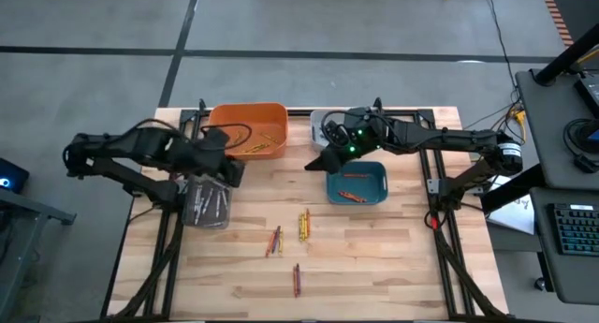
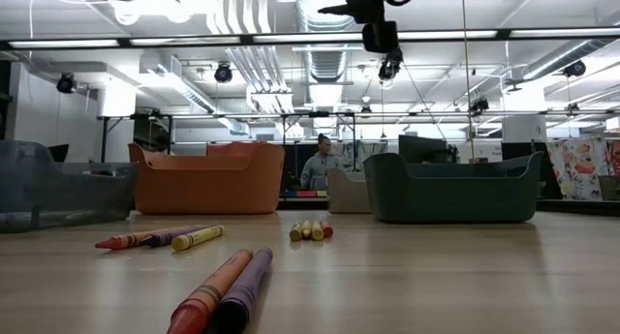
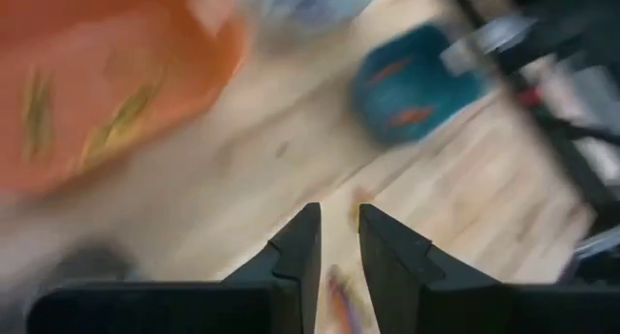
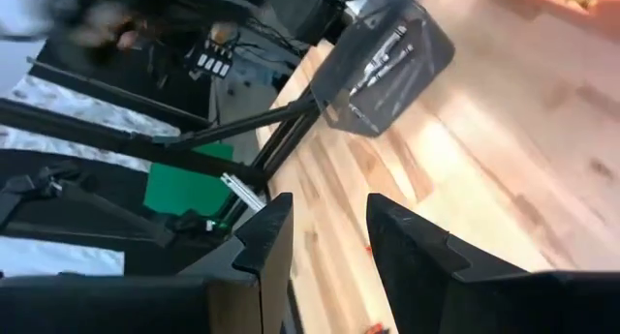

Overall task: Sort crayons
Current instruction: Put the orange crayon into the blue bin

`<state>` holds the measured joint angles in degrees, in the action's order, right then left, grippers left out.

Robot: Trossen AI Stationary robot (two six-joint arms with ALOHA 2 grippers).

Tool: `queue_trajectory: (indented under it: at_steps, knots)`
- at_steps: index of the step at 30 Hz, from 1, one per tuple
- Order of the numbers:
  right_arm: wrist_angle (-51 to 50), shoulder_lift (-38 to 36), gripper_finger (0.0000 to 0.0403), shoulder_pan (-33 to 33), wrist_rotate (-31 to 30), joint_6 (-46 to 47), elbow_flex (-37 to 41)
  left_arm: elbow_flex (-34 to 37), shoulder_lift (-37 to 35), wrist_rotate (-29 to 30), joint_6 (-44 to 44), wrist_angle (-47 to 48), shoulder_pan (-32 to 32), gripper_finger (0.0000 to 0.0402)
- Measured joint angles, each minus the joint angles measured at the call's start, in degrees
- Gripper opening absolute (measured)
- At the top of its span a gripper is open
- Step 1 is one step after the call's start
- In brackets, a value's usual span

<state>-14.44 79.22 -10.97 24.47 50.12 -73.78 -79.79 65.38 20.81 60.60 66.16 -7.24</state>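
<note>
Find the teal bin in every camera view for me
High view: teal bin, right of centre, beside the right gripper.
Low view: right of centre.
Left wrist view: blurred, upper right.
Right wrist view: not in it.
Shared landmark: orange bin.

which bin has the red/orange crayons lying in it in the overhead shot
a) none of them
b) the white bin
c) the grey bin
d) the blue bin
d: in the high view the blue bin near the right gripper holds a couple of red-orange crayons on its floor, while the grey bin holds pale sticks.
</note>
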Motion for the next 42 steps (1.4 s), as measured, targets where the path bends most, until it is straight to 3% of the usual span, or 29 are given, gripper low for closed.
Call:
queue_trajectory:
  at_steps: [7, 10, 14, 21, 25, 33, 37, 42]
  knots:
    - [-2.54, 1.80, 0.0129, 5.22, 0.15, 6.39, 0.00, -4.18, 0.83, 11.06, -11.89, -9.73, -4.86, 0.0054]
    - [-6.85, 3.05, 0.0129, 7.71, 0.00, 9.26, 0.00, -4.12, 1.43, 10.99, -13.22, -10.58, -5.06, 0.0054]
    - [-15.36, 3.79, 0.0129, 11.22, -0.09, 13.75, 0.00, -2.76, 2.58, 6.30, -13.44, -9.60, -5.12, 0.0054]
    - [-30.97, 3.53, 0.0129, 19.58, -0.47, 22.92, 0.00, 0.33, 6.58, 1.59, -10.99, -9.86, -9.82, 0.0054]
    - [-36.21, 3.43, 0.0129, 24.62, -0.44, 27.22, 0.02, 2.47, 10.46, 5.16, -6.56, -9.95, -15.49, 0.0054]
    - [-36.08, 3.39, 0.0129, 30.62, -2.75, 34.69, 0.02, 4.13, 21.51, 13.34, -1.51, -12.07, -25.14, 0.0054]
    - [-35.90, 3.39, 0.0129, 32.77, -4.68, 37.13, 0.02, 8.13, 25.47, 17.72, -2.64, -17.64, -28.34, 0.0053]
    - [-35.84, 3.39, 0.0128, 34.99, -7.28, 39.03, 0.02, 16.85, 27.35, 21.82, -6.91, -38.69, -32.03, 0.0040]
